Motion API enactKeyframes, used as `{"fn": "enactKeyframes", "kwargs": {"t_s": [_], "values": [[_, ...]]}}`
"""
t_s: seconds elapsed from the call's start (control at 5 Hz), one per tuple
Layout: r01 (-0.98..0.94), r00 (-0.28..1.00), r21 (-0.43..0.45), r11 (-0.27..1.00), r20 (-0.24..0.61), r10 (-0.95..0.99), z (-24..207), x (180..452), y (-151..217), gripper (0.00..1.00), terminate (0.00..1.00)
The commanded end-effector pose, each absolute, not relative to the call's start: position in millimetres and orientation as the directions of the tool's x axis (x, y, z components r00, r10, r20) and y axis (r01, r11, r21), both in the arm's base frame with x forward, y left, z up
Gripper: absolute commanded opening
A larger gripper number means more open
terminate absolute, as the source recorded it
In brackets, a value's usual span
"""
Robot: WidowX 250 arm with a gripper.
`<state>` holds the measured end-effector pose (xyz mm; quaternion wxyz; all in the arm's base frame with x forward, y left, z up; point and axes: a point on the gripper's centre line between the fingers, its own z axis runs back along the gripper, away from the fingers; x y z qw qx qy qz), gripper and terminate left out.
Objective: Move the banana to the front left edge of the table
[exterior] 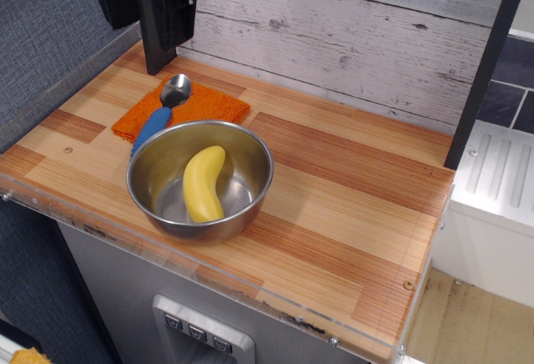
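The yellow banana [204, 184] lies inside a steel bowl [259, 182] near the front left of the wood plank table [350, 205]. It leans against the bowl's inner wall, one end up near the rim. My black gripper [160, 65] hangs at the back left, above the far end of the table. It is well apart from the bowl and holds nothing that I can see. Its fingers show apart, with an open gap between them.
A blue-handled metal spoon [163, 109] lies on an orange cloth [213, 107] just behind the bowl, below the gripper. A clear acrylic rim [250, 290] runs along the table's front edge. A grey wall stands at the left and a white plank wall at the back.
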<state>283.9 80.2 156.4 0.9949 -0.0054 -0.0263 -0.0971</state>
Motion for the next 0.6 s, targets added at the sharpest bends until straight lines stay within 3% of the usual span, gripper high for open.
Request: {"fn": "enactKeyframes", "kwargs": {"t_s": [0.0,0.2,0.4], "values": [[0.193,0.98,-0.006,0.981,0.053,-0.193,156,284,80,1.0,0.0],[0.19,0.977,0.017,0.982,0.1,-0.19,145,271,65,1.0,0.0],[0.17,0.983,0.032,0.985,0.07,-0.172,130,255,53,1.0,0.0]]}}
